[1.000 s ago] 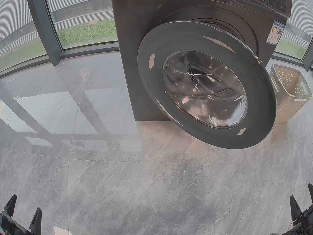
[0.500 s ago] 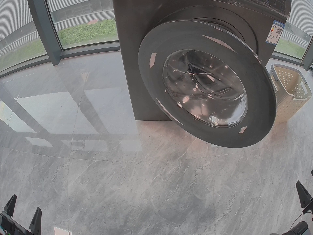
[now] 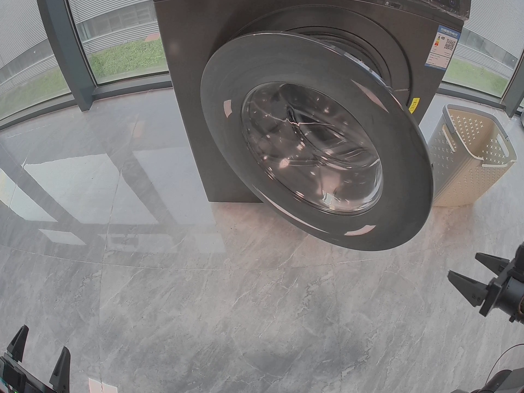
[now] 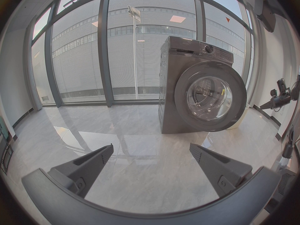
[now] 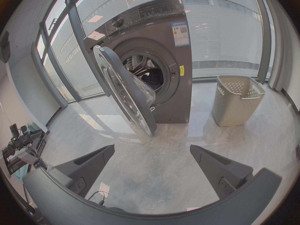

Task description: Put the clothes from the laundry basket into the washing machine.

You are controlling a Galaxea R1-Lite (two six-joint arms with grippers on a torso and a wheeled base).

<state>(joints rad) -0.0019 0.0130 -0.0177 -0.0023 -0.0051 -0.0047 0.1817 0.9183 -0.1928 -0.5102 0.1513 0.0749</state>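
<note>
R tool (image 3: 462, 265) came forward, now spread, empty. L tool (image 3: 43, 338) low, spread too. Washer (image 3: 185, 110) door (image 3: 311, 143) open, dark clothes (image 5: 153, 75) inside. Basket (image 3: 469, 159) just beside it on floor (image 3: 218, 301).

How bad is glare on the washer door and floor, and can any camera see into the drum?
Head view: the door glass mirrors window light, masking what lies behind; bright window patches lie on the floor. Right wrist view: strong fisheye bend, dark corners, yet the drum opening is seen directly, something dark inside. Left wrist view: same bend.
</note>
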